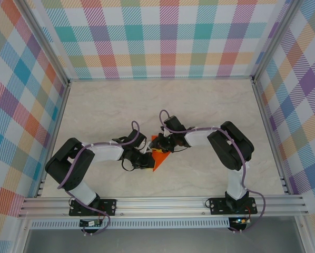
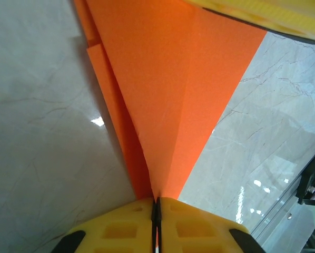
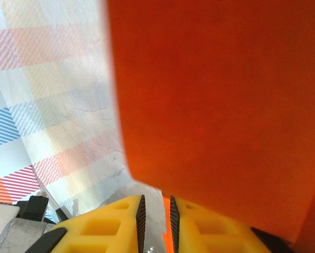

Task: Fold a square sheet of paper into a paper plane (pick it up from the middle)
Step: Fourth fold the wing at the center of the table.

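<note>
Mid-table, the bright orange pointed paper plane (image 1: 158, 156) sits between 2 tools, left gripper (image 2: 156, 203) clamping its tip and right gripper (image 3: 156, 203) part open at its wide end, probably to steady it for creasing.

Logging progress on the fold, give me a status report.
Left gripper shut on paper plane, narrow end. Right gripper at the wide end, not fully closed, grip unclear. Nothing seen in the way.

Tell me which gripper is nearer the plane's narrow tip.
Left. The left gripper is shut on the plane right at that tip; the right gripper sits at the wide end.
</note>
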